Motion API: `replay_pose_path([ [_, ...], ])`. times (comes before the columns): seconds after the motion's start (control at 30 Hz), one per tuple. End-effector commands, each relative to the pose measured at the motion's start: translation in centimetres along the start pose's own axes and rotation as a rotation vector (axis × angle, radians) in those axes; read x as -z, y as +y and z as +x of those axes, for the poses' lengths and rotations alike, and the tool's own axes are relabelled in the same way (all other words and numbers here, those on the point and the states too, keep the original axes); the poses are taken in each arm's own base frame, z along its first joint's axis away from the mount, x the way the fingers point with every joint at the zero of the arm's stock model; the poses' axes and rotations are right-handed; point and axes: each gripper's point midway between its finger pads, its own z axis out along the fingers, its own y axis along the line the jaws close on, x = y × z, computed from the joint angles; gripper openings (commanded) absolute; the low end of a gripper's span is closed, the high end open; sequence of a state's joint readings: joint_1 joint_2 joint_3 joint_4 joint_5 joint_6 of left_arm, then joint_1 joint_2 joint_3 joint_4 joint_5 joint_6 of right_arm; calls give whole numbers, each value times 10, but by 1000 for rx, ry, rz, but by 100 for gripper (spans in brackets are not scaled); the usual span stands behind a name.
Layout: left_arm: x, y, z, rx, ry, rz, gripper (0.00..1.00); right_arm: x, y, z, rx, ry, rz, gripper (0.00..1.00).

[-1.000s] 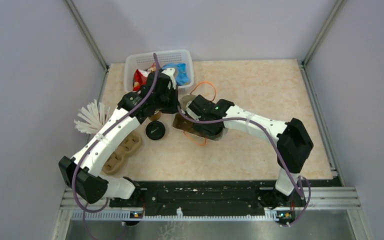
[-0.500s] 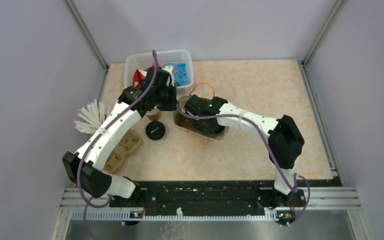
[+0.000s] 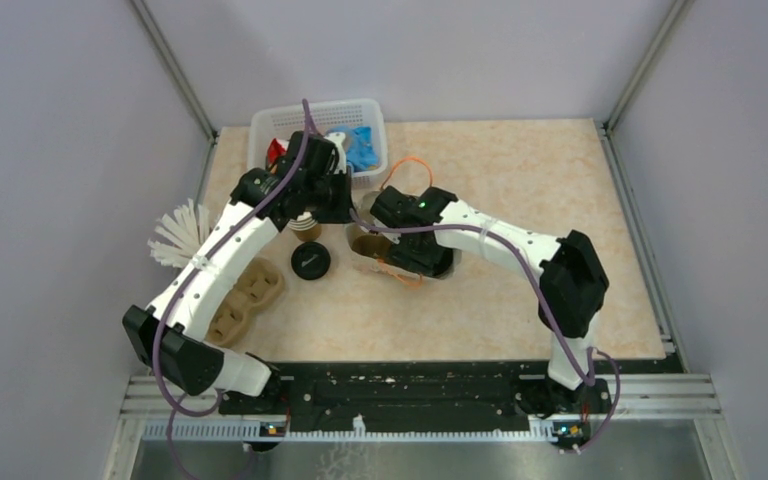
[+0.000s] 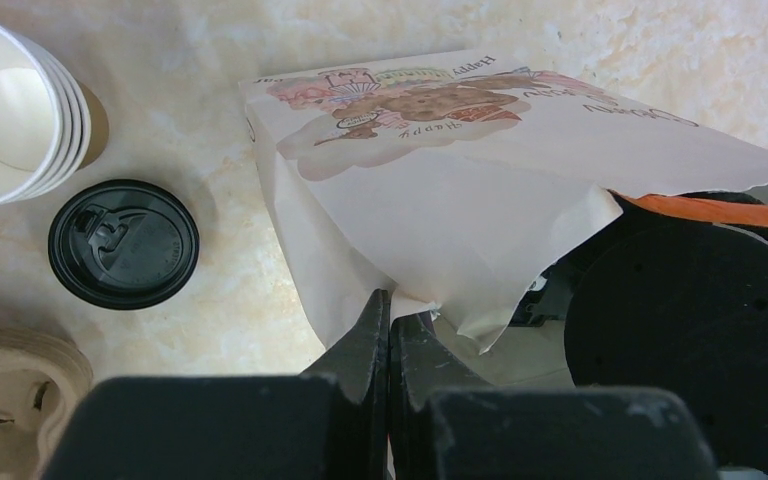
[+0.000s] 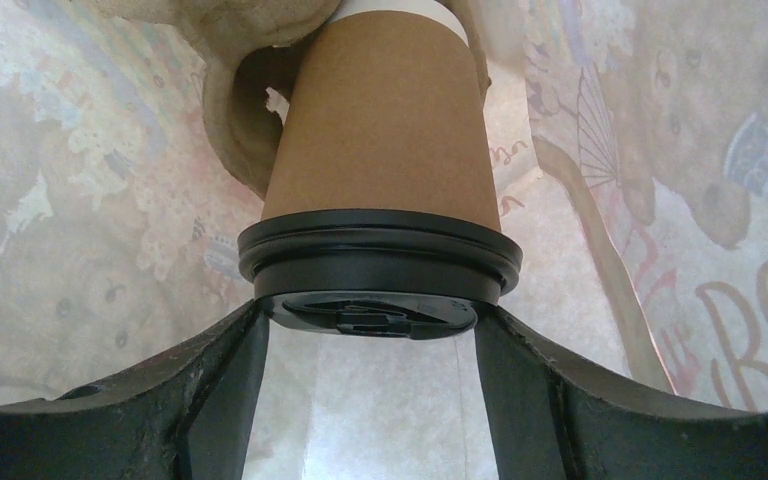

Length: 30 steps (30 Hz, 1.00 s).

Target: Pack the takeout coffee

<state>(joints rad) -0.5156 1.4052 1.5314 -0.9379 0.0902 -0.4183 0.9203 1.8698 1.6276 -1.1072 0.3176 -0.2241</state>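
The left arm (image 3: pixel 222 255) and right arm (image 3: pixel 505 245) share one build: white link shells between bulky black joint housings, on a black rail (image 3: pixel 410 385) along the near edge of the counter (image 3: pixel 520 170). A purple cable (image 3: pixel 306 120) trails along each arm. A small green light (image 3: pixel 422 207) glows on the right arm's black wrist housing. The left gripper (image 4: pixel 388 330) has matte black wedge fingers flecked pale; the right gripper (image 5: pixel 370 330) has broad, grainy black fingers.
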Motion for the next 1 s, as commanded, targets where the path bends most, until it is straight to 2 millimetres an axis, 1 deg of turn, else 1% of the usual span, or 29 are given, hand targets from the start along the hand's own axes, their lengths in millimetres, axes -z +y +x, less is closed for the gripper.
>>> replay_pose_path([
  [0.0, 20, -19, -7, -3, -15, 78, 0, 10, 36, 16, 33, 78, -146, 69],
  [0.1, 23, -20, -5, -4, -26, 89, 0, 18, 41, 17, 13, 51, -168, 69],
  [0.2, 27, -23, -8, -6, -65, 116, 0, 15, 44, 13, 29, 13, -183, 69],
  [0.23, 30, -24, -9, -9, -78, 126, 1, 14, 44, 9, 43, -12, -188, 69],
  [0.27, 31, -26, -11, -16, -93, 134, 5, 12, 42, 5, 43, -42, -179, 69],
  [0.3, 32, -25, -10, -18, -98, 134, 6, 12, 40, -1, 32, -78, -185, 69],
  [0.4, 29, -16, -7, -26, -97, 96, 7, 19, 41, -20, 32, -210, -232, 68],
  [0.43, 28, -12, -5, -26, -93, 76, 8, 20, 42, -24, 43, -251, -243, 67],
  [0.53, 28, -10, -3, -33, -89, 64, 13, 13, 47, -23, 91, -286, -271, 67],
  [0.7, 33, -10, -4, -36, -101, 67, 24, -4, 49, -16, 157, -247, -291, 67],
  [0.87, 35, 5, -7, -22, -104, -25, 24, -13, 47, -23, 248, -264, -288, 67],
  [0.93, 35, 7, -8, -20, -105, -38, 25, -20, 49, -22, 286, -243, -295, 67],
  [0.97, 36, 11, -10, -17, -114, -64, 25, -24, 49, -21, 299, -222, -294, 68],
])
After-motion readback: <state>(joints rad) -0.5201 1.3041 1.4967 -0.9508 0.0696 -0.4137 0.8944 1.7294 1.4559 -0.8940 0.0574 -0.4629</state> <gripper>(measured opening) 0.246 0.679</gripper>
